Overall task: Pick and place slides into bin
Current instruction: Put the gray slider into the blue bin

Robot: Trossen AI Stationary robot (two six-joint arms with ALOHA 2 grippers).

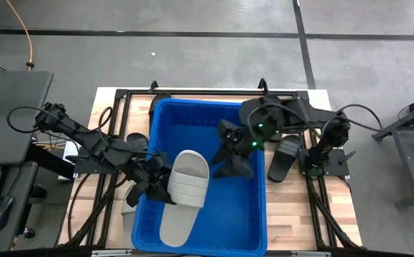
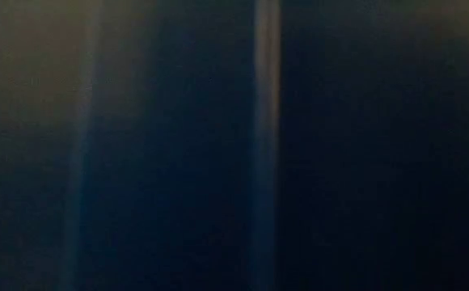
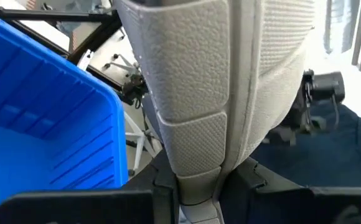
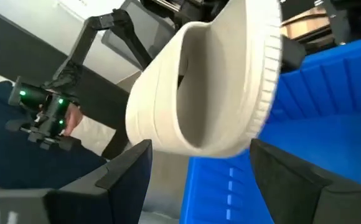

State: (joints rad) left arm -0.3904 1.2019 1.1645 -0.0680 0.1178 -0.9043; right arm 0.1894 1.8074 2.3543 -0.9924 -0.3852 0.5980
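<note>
The blue bin [image 1: 193, 106] stands mid-table; its wall also shows in the left wrist view [image 3: 50, 106] and the right wrist view [image 4: 330, 74]. My left gripper [image 1: 160, 187] is shut on a light grey slide [image 1: 185, 194], held over the bin's left half. My right gripper [image 1: 225, 163] is open over the bin, pointing at the slide's toe opening [image 4: 199, 93], with a finger on either side of it, apart. The low view shows only a dark blur. My left gripper pinches the slide's left side edge [image 3: 199, 177] between its two fingers, about where the wide strap meets the sole. The fingers come level from the table's left, across the slide. The slide is lifted clear above the bin, strap up, its length running near to far.
A black slide [image 1: 285, 157] lies on the table right of the bin. Another light slide [image 1: 128, 208] lies on the table just left of the bin, under my left arm. Dark blue clothing of a person [image 3: 355, 149] shows beyond the table.
</note>
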